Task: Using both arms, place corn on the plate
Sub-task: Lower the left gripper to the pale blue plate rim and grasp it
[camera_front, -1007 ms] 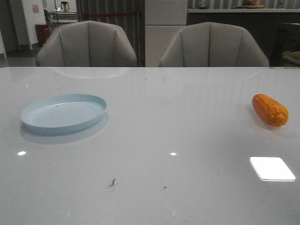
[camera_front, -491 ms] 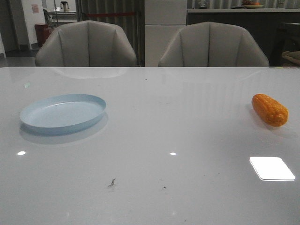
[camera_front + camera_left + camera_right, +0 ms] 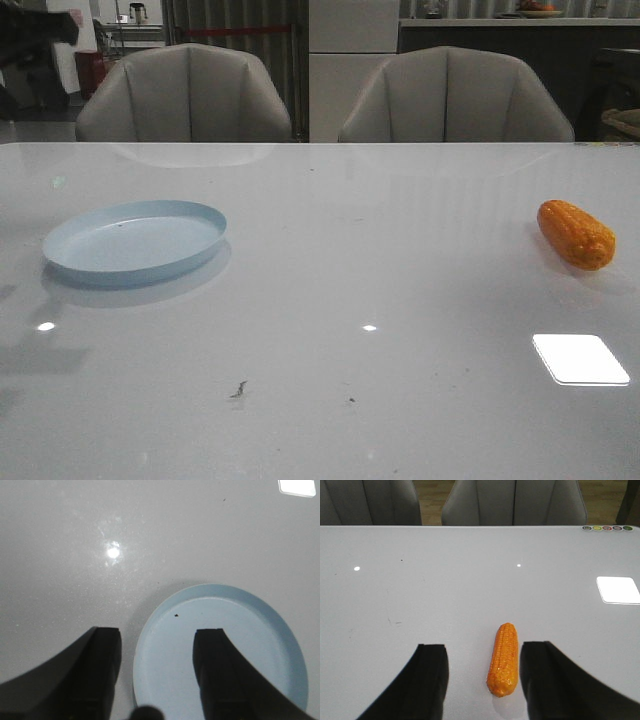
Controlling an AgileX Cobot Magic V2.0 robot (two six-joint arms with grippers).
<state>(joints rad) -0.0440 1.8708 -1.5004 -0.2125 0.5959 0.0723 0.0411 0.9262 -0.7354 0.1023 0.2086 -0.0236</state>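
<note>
Front view is showing a dark arm (image 3: pixel 35 28) newly entering top left since a moment ago while the corn (image 3: pixel 576 234) is lying untouched on the desk (image 3: pixel 380 260) far right of the plate (image 3: pixel 135 241), both grippers' fingers spread wide, empty, so pickup is just starting.

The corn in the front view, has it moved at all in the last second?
No. The corn lies in the same spot on the table, same distance from the bright rectangular reflection as before.
</note>
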